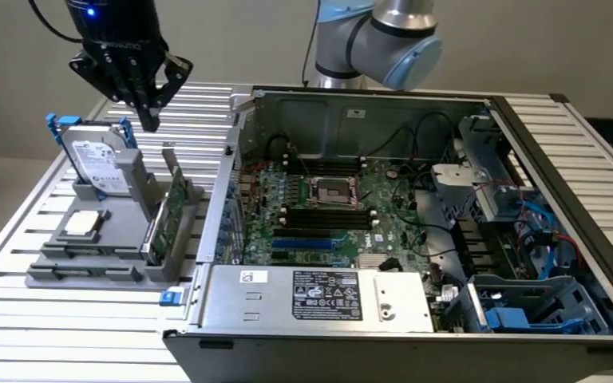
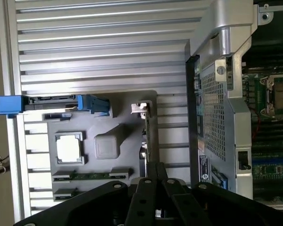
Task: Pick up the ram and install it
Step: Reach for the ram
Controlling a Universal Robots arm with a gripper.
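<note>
Card [image 1: 168, 215] upright beneath closed end effector [image 1: 149, 121], hard drive [image 1: 99, 163] beside, ram [image 2: 92, 175] flat nearby

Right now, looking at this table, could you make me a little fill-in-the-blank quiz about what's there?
1. The hand hovers above the grey holder with its fingers ___.
2. The hard drive standing in that holder has ___ handles.
3. The ram lies in the holder, ___ the computer case.
Missing words: shut; blue; outside.
</note>
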